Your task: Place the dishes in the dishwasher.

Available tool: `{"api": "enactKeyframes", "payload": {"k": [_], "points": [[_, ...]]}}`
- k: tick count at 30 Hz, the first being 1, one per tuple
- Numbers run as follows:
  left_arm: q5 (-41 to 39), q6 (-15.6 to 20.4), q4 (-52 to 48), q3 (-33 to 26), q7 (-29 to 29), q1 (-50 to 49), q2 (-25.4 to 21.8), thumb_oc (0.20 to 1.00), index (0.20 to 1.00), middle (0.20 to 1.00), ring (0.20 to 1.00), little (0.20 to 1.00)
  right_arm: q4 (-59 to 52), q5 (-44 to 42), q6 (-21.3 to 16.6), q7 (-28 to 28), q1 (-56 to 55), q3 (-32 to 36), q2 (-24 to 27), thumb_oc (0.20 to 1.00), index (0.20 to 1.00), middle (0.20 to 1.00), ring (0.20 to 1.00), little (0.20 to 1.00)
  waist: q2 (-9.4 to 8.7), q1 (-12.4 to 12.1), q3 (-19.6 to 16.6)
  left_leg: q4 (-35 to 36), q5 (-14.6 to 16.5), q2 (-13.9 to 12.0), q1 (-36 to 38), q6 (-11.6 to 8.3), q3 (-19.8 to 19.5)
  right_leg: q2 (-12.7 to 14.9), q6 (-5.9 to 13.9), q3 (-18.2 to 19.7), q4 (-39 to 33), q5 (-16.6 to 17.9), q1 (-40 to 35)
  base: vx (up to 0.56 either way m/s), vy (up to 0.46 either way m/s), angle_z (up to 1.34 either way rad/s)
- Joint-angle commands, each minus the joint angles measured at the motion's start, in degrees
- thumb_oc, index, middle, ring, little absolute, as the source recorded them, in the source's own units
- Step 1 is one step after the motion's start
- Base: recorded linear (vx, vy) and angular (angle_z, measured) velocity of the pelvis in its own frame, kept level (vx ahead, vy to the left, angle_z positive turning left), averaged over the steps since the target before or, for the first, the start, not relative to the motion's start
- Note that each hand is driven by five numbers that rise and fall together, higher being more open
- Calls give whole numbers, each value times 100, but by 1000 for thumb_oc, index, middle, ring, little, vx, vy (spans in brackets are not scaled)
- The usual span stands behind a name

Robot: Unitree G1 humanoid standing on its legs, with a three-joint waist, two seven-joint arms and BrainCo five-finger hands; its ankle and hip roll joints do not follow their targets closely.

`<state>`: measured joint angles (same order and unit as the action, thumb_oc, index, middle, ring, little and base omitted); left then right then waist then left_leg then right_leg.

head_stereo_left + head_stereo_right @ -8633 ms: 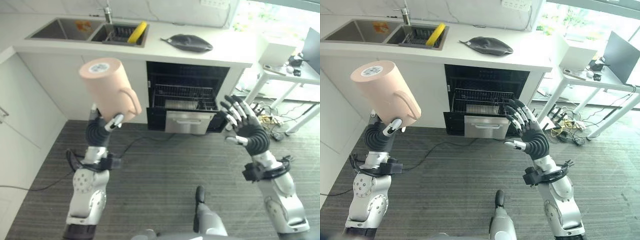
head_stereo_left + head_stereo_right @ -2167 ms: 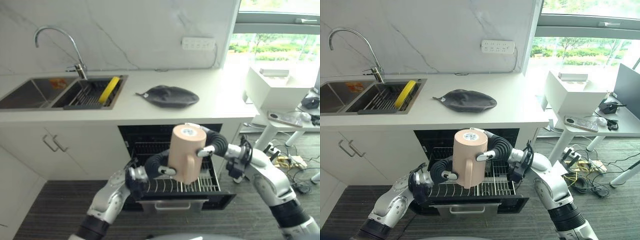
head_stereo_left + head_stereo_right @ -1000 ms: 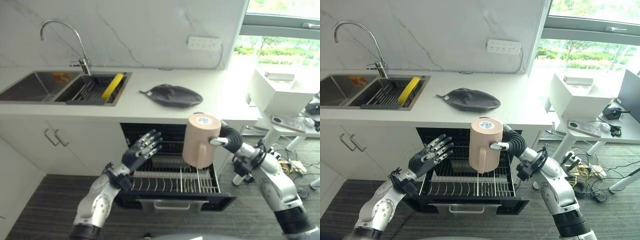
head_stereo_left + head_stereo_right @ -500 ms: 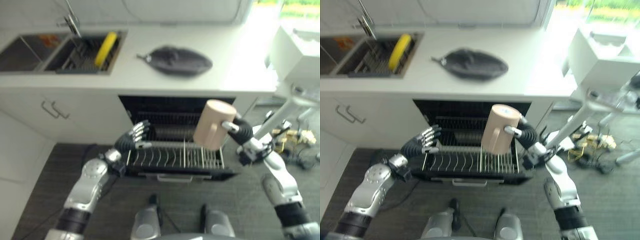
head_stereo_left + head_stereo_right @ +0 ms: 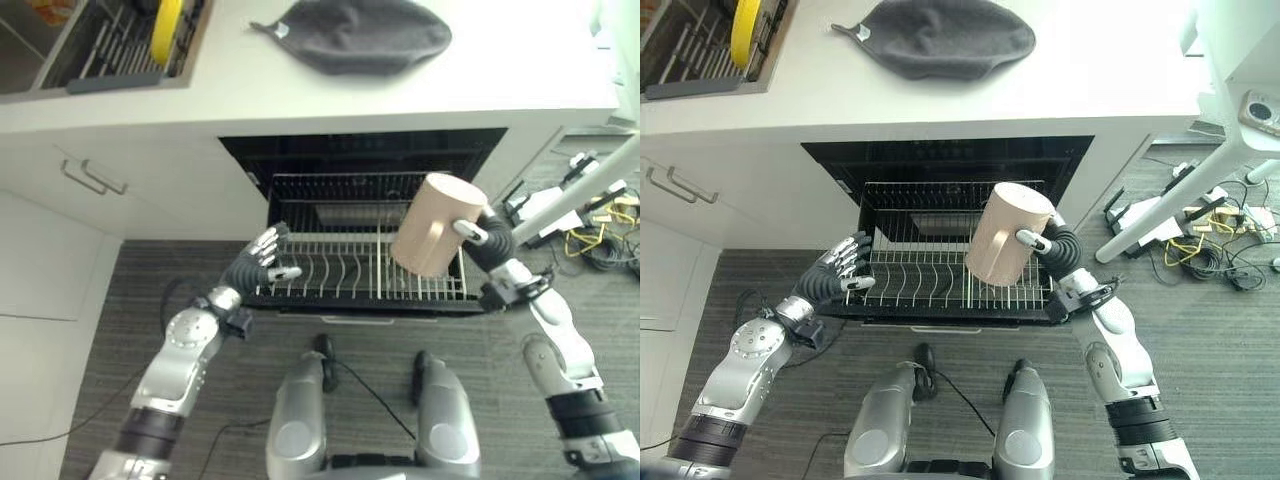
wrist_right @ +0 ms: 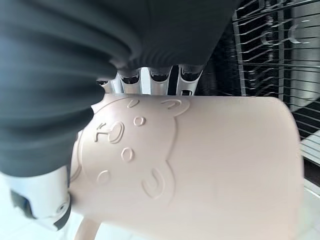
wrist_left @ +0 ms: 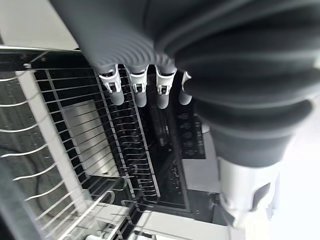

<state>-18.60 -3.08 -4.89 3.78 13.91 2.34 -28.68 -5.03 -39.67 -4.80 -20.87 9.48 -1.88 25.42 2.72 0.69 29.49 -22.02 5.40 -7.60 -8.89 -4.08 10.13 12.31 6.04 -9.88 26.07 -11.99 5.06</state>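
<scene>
A tall peach mug (image 5: 433,236) with a handle hangs tilted over the right side of the pulled-out dishwasher rack (image 5: 334,275). My right hand (image 5: 1057,246) is shut on it, and the fingers (image 6: 151,76) curl behind its embossed wall (image 6: 190,150). The rack's wire tines stand bare, with a metal panel (image 7: 90,135) in the dark dishwasher cavity (image 5: 940,165) behind. My left hand (image 5: 260,267) is open with fingers (image 7: 136,90) straight, right at the rack's left front edge and holding nothing.
A grey cloth (image 5: 355,34) lies on the white counter (image 5: 500,75) above the dishwasher. The sink (image 5: 100,45) at the far left holds a yellow dish (image 5: 167,17). White cabinet doors (image 5: 60,240) stand left; a white table leg (image 5: 1160,205) and floor cables (image 5: 1215,245) lie right.
The view has tilted down and closer. The right hand has brought the mug lower, nearer the rack's right side. The left hand has come down to the rack's left edge.
</scene>
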Motion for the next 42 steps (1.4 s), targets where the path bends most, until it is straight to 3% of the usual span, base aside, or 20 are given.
{"api": "enactKeyframes", "payload": {"k": [1, 6, 14, 21, 29, 33, 37, 42], "points": [[226, 343, -320, -138, 132, -175, 11, 1000, 1000, 1000, 1000, 1000, -395, -397, -461, -143, 21, 239, -183, 200, 200, 200, 200, 200, -160, -47, -945, -16, 202, -59, 173, 89, -275, -120, -80, -77, -228, 230, 24, 252, -19, 3], [150, 377, -270, -189, 203, -302, 51, 1000, 1000, 1000, 1000, 1000, -361, -447, -397, -79, -104, 285, -342, 200, 200, 200, 200, 200, -219, -103, -1291, 704, 56, 28, 760, 83, -291, -201, -1, -175, -843, 303, -526, 93, 42, 1], [-197, 934, -142, -199, 151, 72, 278, 1000, 1000, 1000, 1000, 1000, -225, -400, -755, -110, 67, 430, -471, 200, 200, 200, 200, 200, -282, -122, -2122, 2552, -473, 17, 1697, -12, 16, -283, 199, -487, -2336, 846, -1218, -123, 11, 5], [-222, 1045, -96, -191, 206, 282, 357, 1000, 1000, 1000, 1000, 1000, -312, -234, -678, -55, 224, 459, -402, 200, 200, 200, 200, 200, -293, -119, -2246, 2503, -388, -67, 1826, -28, 135, -258, 193, -589, -2323, 784, -1327, -22, -3, -2], [-33, 782, -58, -289, 422, 105, 358, 1000, 1000, 1000, 1000, 1000, -393, -169, -354, -41, 17, 476, -468, 200, 200, 200, 200, 200, -283, -69, -2335, 2540, -353, -101, 1982, -47, 147, -264, 201, -521, -2461, 833, -1452, 131, -22, -3], [192, 687, -121, -281, 441, -85, 300, 1000, 1000, 1000, 1000, 1000, -488, -145, -177, 12, -160, 448, -526, 200, 200, 200, 200, 200, -259, -18, -2236, 2618, -404, -81, 1962, -39, 169, -270, 216, -471, -2580, 923, -1422, 104, -23, -3], [533, 569, -16, -29, 299, 114, 165, 1000, 1000, 1000, 1000, 1000, -355, -145, -231, 108, -56, 310, -559, 200, 200, 200, 200, 200, -251, 0, -2037, 2666, -445, -28, 1835, -13, 88, -312, 210, -388, -2673, 996, -1336, 15, -30, -2], [852, 395, 12, 68, 618, -99, -52, 1000, 1000, 1000, 1000, 1000, -401, -202, -118, 85, -218, 306, -500, 200, 200, 200, 200, 200, -236, 21, -1906, 2568, -482, -35, 1756, -7, 75, -331, 185, -335, -2519, 924, -1248, 99, -22, 0]]}}
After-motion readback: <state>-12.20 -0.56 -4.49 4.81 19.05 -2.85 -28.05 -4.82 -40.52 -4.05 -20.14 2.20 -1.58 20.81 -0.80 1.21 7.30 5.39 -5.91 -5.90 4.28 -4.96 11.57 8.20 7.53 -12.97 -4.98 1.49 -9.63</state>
